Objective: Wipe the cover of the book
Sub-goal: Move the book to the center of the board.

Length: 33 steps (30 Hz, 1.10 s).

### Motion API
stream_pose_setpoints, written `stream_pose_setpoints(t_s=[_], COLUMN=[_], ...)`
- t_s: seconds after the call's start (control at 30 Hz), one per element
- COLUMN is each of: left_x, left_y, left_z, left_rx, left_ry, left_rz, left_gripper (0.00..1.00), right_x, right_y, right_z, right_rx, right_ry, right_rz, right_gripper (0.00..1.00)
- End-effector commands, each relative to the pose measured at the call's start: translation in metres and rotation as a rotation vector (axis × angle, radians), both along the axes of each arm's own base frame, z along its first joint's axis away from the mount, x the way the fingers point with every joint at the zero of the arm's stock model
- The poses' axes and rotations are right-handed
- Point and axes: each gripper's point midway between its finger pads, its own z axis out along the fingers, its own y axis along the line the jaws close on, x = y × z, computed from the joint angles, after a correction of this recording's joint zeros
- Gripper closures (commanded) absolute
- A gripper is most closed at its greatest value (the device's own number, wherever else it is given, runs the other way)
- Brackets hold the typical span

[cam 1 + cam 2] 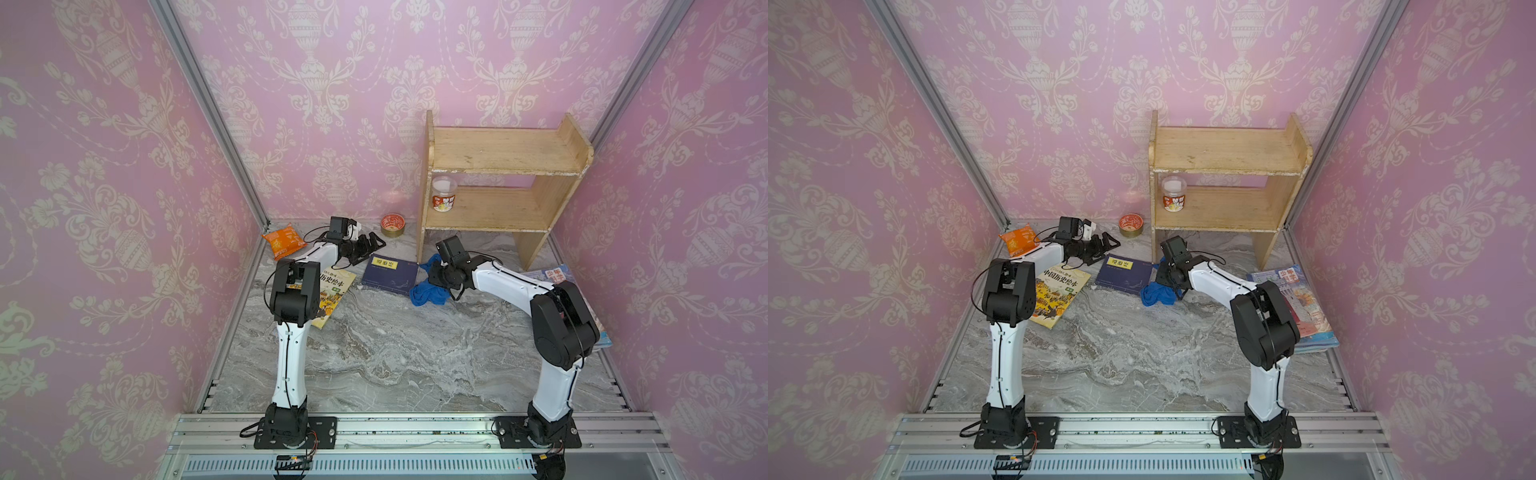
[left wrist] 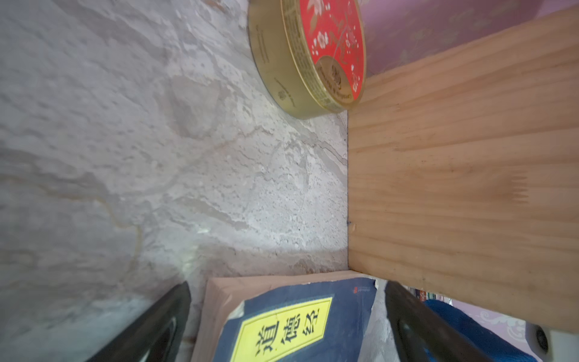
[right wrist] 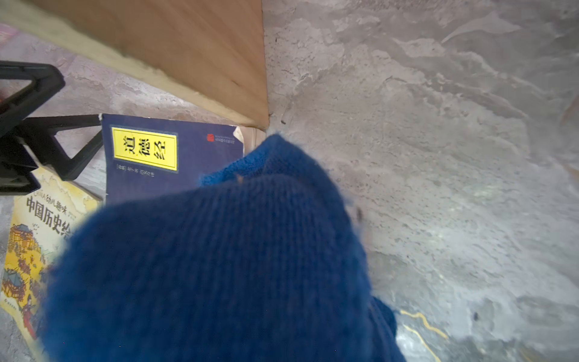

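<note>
1. Tabletop (image 1: 395, 353): grey marble-look stone, matt, veined.
2. Shelf (image 1: 498, 151): bare pale wood, unvarnished, grain visible.
3. Cloth (image 3: 219, 266): blue knitted fabric, fuzzy.
4. Book (image 3: 197, 156): dark blue paper cover, matt, frayed corner.
5. Tin (image 2: 313, 56): gold metal, glossy red lid.

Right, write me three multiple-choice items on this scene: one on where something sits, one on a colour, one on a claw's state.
1. The jar stands on the wooden shelf's: A top board; B lower board; C side panel.
2. The cloth is: A red; B blue; C white.
3. The left claw is: A shut on the cloth; B shut and empty; C open.

Answers: 1 B, it sits beneath the top board. 2 B, it is blue in every view that shows it. 3 C, its jaws stand wide apart at the corner of the dark blue book.
</note>
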Motion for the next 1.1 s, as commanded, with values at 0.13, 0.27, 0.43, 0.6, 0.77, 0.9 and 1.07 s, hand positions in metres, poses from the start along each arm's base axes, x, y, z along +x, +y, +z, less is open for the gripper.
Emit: stream_pose_setpoints(t_s=[0.13,0.27,0.43,0.6,0.77,0.9,1.07], left_x=[-0.054,-0.07,-0.091,-0.112,-0.145,-0.149,-0.163], left_y=[-0.029,-0.037,-0.044,-0.058,-0.091,-0.072,-0.038], left_z=[-0.025,-0.032,-0.029,-0.033,-0.017,0.013,0.034], left_rx=[0.099,0.123,0.167,0.154,0.163,0.256,0.363], left_ry=[0.1,0.116,0.117,0.122,0.094,0.016,-0.036], left_rz=[-0.148,-0.174,-0.219,-0.268,-0.375,-0.299,-0.175], left_gripper=[0.01,0.01,0.01,0.01,0.01,0.01,0.01], right_x=[-0.006,-0.026,-0.1,-0.165,-0.184,-0.172,-0.145], right_y=[0.028,0.051,0.072,0.071,0.044,0.0,-0.031], right_z=[-0.023,-0.039,-0.068,-0.062,-0.017,0.036,0.049], right_rx=[0.073,0.137,0.156,0.185,0.132,-0.027,-0.096], right_ry=[-0.007,0.008,0.124,0.134,0.037,-0.128,-0.133], right_rz=[0.044,0.145,0.24,0.267,0.257,0.197,0.137], right_gripper=[1.0,1.0,1.0,1.0,1.0,1.0,1.0])
